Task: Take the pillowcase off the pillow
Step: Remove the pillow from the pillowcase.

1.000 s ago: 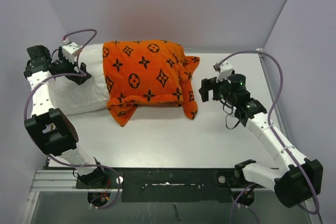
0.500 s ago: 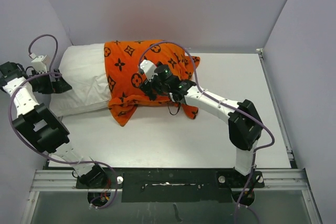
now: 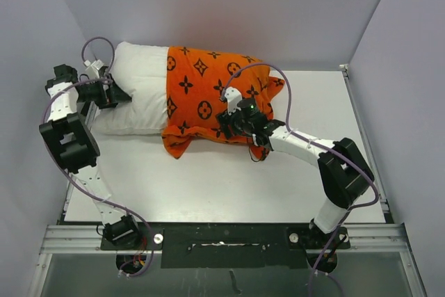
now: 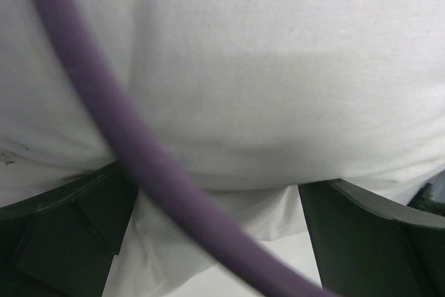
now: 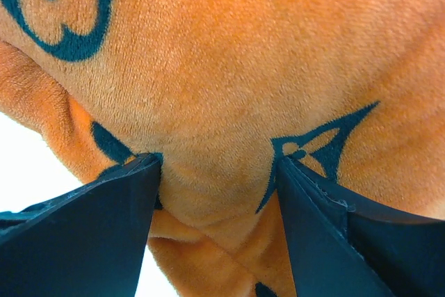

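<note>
Grey table. Pillow at 11 o'clock, with pillowcase over its 3 o'clock half. Left gripper wide open against bare pillow end, holding nothing. Right gripper mostly open, straddling plush fold at 5 o'clock. Likely light, floppy, clingy; bunched fold suits grip.

On 1 grey table, boxed in by 3 pale walls, lie 1 white pillow and 1 orange pillowcase printed with 3 kinds of black motif: flowers, diamonds and circles. 2 robot arms, 1 left arm and 1 right arm, rise from 1 metal rail at the near edge. Each arm carries 1 gripper, the left gripper and the right gripper, making 2 grippers and 4 fingers in all. 2 purple cables loop overhead, 1 from each wrist
</note>
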You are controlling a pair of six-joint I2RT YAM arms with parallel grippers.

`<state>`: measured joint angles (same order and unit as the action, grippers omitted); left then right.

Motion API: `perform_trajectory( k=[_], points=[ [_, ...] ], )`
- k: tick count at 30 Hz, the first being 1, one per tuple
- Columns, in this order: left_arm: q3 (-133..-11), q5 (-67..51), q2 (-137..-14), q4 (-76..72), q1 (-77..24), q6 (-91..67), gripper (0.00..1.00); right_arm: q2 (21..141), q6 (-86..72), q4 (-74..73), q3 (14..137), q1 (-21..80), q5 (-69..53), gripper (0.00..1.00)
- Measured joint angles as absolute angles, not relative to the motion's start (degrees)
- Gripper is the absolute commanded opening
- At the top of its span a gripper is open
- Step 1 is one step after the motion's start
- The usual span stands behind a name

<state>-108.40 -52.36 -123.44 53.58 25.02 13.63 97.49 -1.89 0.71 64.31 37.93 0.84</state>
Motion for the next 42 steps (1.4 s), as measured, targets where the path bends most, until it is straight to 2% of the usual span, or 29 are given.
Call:
perform_trajectory(
  k=[2, 3, 6, 8, 12, 17, 22, 24, 33, 42],
  points=[
    [-109.8, -56.0, -124.3, 54.8, 23.7, 13.7, 0.04, 97.0, -2.4, 1.0, 62.9, 37.8, 0.8, 0.72],
    [-110.5, -57.6, -124.5, 55.7, 23.2, 13.8, 0.0, 96.9, -2.7, 1.0, 62.5, 37.5, 0.8, 0.73],
    [-112.4, -60.5, -124.7, 58.5, 21.3, 14.3, 0.0, 96.7, -3.3, 0.6, 62.2, 37.0, 1.1, 0.81],
    [-113.2, -60.7, -124.7, 60.1, 20.1, 15.0, 0.0, 95.9, -3.3, -0.5, 62.2, 37.2, 2.8, 0.91],
    [-111.7, -60.3, -123.6, 62.5, 17.6, 18.2, 0.0, 92.7, -1.0, -7.7, 64.5, 40.9, 12.6, 0.94],
    [-96.6, -59.2, -110.8, 63.3, 13.5, 23.1, 0.0, 94.2, 1.7, -18.0, 79.0, 47.7, 23.7, 0.88],
    [-84.5, -59.8, -97.9, 69.2, 7.4, 29.0, 0.0, 106.0, 4.8, -21.5, 103.9, 53.7, 31.2, 0.84],
    [-81.4, -59.9, -95.7, 70.4, 6.2, 30.4, 0.0, 109.6, 6.2, -22.0, 108.6, 55.3, 33.7, 0.82],
    [-76.3, -60.7, -94.9, 70.6, 9.1, 34.0, 0.0, 114.0, 11.7, -26.6, 108.4, 56.2, 39.7, 0.68],
    [-74.2, -62.6, -94.9, 71.7, 14.3, 38.7, 0.0, 113.8, 14.8, -26.6, 108.3, 51.8, 40.7, 0.67]
  ],
)
